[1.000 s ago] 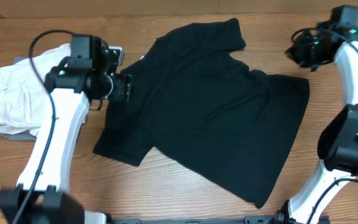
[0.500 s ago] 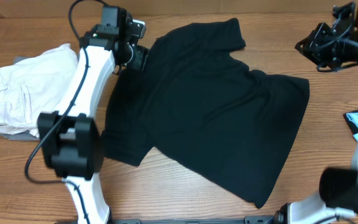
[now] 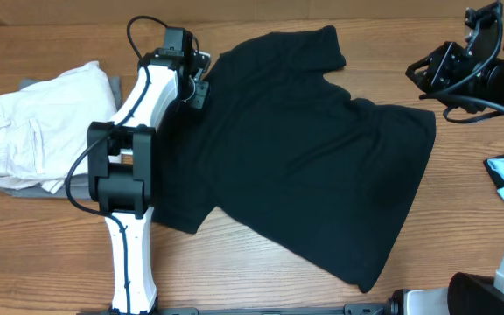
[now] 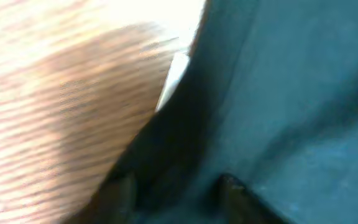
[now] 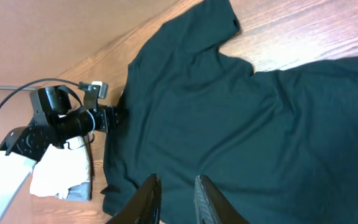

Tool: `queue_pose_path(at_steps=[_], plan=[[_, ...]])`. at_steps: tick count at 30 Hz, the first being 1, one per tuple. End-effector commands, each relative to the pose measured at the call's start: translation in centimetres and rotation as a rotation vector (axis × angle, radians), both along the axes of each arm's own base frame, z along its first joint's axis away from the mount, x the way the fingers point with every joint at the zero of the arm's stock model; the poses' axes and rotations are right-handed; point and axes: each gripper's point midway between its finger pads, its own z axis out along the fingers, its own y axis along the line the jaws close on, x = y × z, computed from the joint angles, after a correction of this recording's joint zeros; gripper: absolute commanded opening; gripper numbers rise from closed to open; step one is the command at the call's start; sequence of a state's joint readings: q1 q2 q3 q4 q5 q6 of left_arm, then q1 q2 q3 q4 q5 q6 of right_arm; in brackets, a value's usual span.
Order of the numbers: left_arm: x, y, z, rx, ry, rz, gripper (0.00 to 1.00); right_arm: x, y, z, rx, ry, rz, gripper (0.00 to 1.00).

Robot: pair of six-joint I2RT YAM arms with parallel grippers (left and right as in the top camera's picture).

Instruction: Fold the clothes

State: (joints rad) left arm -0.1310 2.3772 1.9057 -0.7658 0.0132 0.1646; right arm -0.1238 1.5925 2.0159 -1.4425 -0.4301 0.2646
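- Since a second ago the left arm has swung from beside the shirt's near-left sleeve up to its collar end, toward the table's far edge. The right arm has tipped over a little by the right edge, and the shirt has not shifted.
- Table (image 3: 261,280): bare wood shows around the shirt on all sides.
- Shirt (image 3: 304,149): it lies flat and open across the middle of the table. Its long axis runs from the collar at the far left to the hem at the right. One sleeve points to the far edge, the other to the near-left corner.
- Left claw (image 3: 197,90): it sits right at the collar edge, so the shirt spreads away from it toward the right and near edges. Its wrist view is blurred. Two tips show apart over the shirt's (image 4: 291,93) edge where it meets the wood, but I cannot tell whether they have pinched the cloth.
- Right claw (image 3: 423,74): it hangs high near the far-right corner, off the hem's far corner. Its wrist view shows it (image 5: 174,199) narrow and empty, looking down on the whole shirt (image 5: 241,124).
- Label (image 4: 174,78): a white sliver just ahead of the left claw's tips (image 4: 123,193).
- Judgement: the left arm is much the nearer to the collar and the right arm to the hem. The coming grip likely depends on the collar edge lying between the left tips.
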Motion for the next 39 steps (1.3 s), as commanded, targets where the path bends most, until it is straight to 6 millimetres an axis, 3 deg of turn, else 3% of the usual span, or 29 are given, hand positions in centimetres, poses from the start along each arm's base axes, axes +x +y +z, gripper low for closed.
queue_pose_path(at_steps=[1, 3, 7, 11, 13, 18, 22, 28, 29, 31, 35, 39], plan=[[-1.0, 3.0, -2.7, 0.125, 0.07, 0.048, 0.25, -0.3, 0.1, 0.8, -0.009, -0.025, 0.009, 0.22], [-1.9, 4.9, -3.5, 0.161, 0.113, 0.101, 0.06, -0.4, 0.1, 0.7, -0.015, -0.023, 0.008, 0.22], [-3.8, 11.3, -3.7, 0.238, 0.178, 0.336, 0.04, -0.2, -1.1, 0.2, -0.072, -0.011, -0.033, 0.25], [-5.3, 15.3, -2.7, 0.152, 0.232, 0.471, 0.04, -0.1, -2.4, -1.9, -0.127, 0.048, -0.081, 0.28], [-5.5, 16.1, -1.6, 0.068, 0.239, 0.502, 0.04, 0.1, -2.8, -3.6, -0.144, 0.089, -0.093, 0.3], [-4.5, 15.7, 2.1, -0.058, 0.191, 0.48, 0.04, 1.4, -3.6, -9.4, -0.142, 0.199, -0.152, 0.35], [-3.8, 14.4, 5.0, -0.067, 0.137, 0.443, 0.04, 2.7, -3.8, -15.4, -0.127, 0.259, -0.168, 0.41], [-3.4, 11.8, 7.0, -0.069, 0.1, 0.382, 0.09, 6.6, -4.2, -22.7, -0.133, 0.189, -0.163, 0.41], [-3.4, 11.2, 7.1, -0.074, 0.103, 0.371, 0.14, 7.4, -4.3, -23.5, -0.134, 0.168, -0.165, 0.42], [-3.3, 9.3, 7.1, -0.124, 0.109, 0.335, 0.2, 9.1, -4.5, -25.1, -0.146, 0.124, -0.155, 0.54], [-3.2, 5.1, 7.5, -0.233, 0.121, 0.197, 0.23, 11.4, -4.8, -27.6, -0.151, 0.092, -0.153, 0.58], [-3.5, 3.0, 7.4, -0.225, 0.129, 0.156, 0.24, 12.8, -4.9, -29.9, -0.146, 0.073, -0.15, 0.61]])
